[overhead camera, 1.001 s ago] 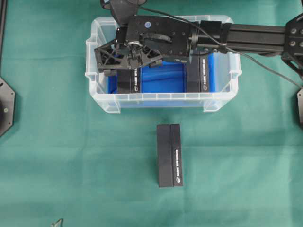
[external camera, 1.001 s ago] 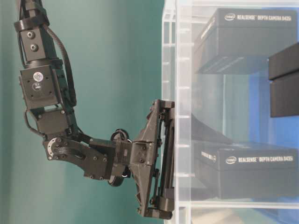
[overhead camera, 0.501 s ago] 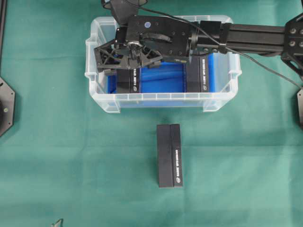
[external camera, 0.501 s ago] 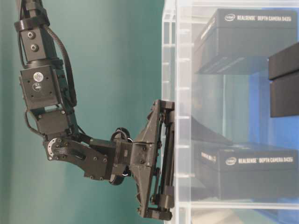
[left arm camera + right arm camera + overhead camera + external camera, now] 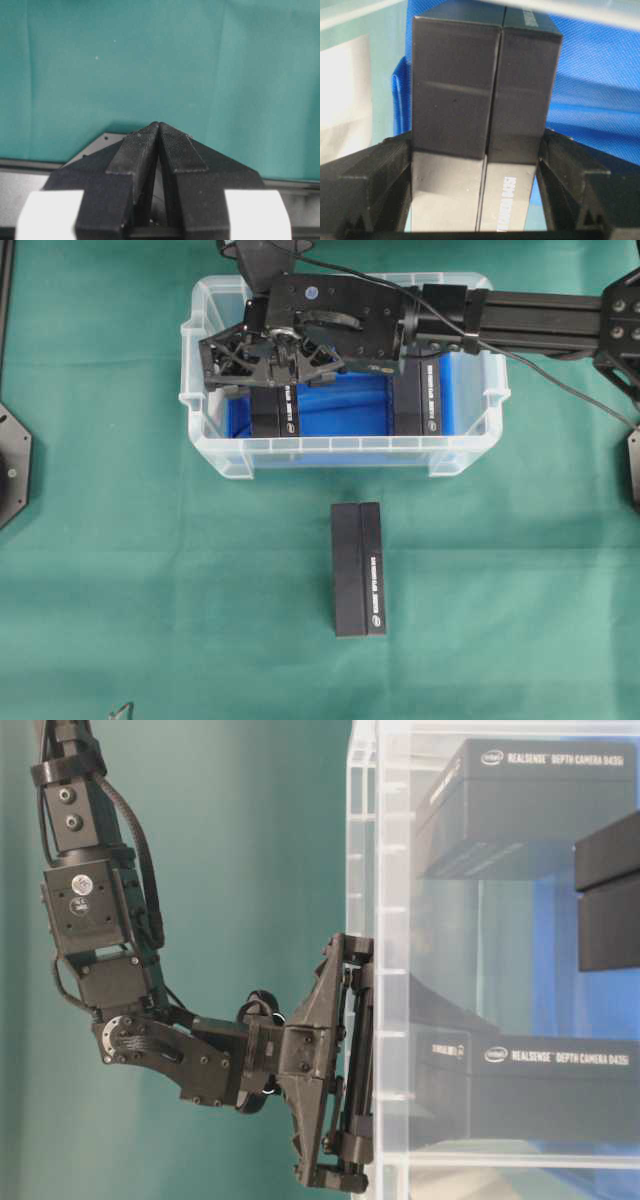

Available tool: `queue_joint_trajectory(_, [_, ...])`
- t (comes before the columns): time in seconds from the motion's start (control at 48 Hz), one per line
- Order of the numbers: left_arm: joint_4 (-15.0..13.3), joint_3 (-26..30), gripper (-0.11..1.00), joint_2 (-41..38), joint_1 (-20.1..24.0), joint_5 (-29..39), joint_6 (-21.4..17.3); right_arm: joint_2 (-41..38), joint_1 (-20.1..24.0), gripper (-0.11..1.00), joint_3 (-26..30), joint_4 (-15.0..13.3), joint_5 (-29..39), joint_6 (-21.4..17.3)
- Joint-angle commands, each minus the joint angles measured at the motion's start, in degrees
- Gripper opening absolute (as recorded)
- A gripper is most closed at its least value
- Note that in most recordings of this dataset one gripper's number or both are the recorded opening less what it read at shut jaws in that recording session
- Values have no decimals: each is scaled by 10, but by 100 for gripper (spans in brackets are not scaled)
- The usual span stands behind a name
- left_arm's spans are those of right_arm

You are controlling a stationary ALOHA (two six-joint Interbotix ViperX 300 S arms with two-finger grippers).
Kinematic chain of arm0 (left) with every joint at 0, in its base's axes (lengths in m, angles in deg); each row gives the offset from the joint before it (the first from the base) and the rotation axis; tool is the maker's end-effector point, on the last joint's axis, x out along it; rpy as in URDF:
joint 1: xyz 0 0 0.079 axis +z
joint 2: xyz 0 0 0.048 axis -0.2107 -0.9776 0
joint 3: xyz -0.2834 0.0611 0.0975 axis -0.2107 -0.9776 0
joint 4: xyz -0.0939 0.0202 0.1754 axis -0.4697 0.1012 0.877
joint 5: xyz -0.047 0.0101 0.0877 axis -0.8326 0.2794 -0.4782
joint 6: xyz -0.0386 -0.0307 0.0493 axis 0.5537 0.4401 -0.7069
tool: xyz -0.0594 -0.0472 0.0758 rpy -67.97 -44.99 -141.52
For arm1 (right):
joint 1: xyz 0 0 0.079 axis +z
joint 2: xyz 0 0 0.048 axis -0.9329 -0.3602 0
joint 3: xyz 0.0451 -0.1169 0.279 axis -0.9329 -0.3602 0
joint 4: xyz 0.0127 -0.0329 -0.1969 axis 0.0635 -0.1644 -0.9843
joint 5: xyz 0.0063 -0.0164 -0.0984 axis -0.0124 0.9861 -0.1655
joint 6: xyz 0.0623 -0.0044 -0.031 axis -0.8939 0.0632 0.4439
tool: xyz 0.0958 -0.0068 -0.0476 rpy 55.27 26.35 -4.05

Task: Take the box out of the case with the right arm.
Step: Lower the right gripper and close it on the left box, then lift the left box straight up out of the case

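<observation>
I work from the case (image 5: 340, 455) outward. It sits on the green-covered counter (image 5: 150, 570), a clear plastic tub with a blue lining (image 5: 345, 405) on its floor. My right arm (image 5: 530, 312) reaches in over its far rim from the right side of the overhead view.

Inside the case I count two black RealSense camera boxes: one toward its left end (image 5: 275, 412), one toward its right end (image 5: 418, 405). A third black box (image 5: 358, 568) already lies outside, on the counter just in front of the case's near wall, so I judge that one removal may be done; I cannot tell which box the task means.

The right hand (image 5: 475, 150) is down inside the case at its left end. In the right wrist view its two fingers (image 5: 380, 170) stand either side of the left box, pressed against or just beside its flanks; I read this as a grip closing on the box, not yet proven firm. The box sits low in the case in the table-level view (image 5: 530, 1085), so the lift over the rim and the set-down outside are left.

The left hand (image 5: 159, 131) is clenched with nothing between its fingertips, parked over bare green cloth well away from the case.
</observation>
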Motion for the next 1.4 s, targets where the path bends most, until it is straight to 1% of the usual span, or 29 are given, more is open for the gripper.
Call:
queue_joint_trajectory(0.0, [1,15,0,-2,2,-2,-1,8,2,72,6,-1,-2,-2])
queue_joint_trajectory(0.188, [1,15,0,-2,2,-2,-1,17,3,70,11,-3,3,-2])
queue_joint_trajectory(0.334, [1,15,0,-1,2,-2,-1,33,3,70,14,-10,30,-5])
queue_joint_trajectory(0.396, [1,15,0,1,2,-2,-1,41,3,68,18,-12,42,-9])
queue_joint_trajectory(0.501, [2,15,0,1,2,-2,-1,52,3,68,26,-18,54,-11])
queue_joint_trajectory(0.647, [3,15,0,2,2,-2,-1,64,2,68,43,-18,70,-11])
queue_joint_trajectory(0.855, [3,15,0,3,2,-2,-2,73,1,68,87,-24,106,-11])
queue_joint_trajectory(1.168, [3,15,0,3,2,-2,-1,74,1,68,187,-37,209,-7])
queue_joint_trajectory(1.376, [3,15,0,3,2,-2,-1,74,1,68,239,-42,253,-6])
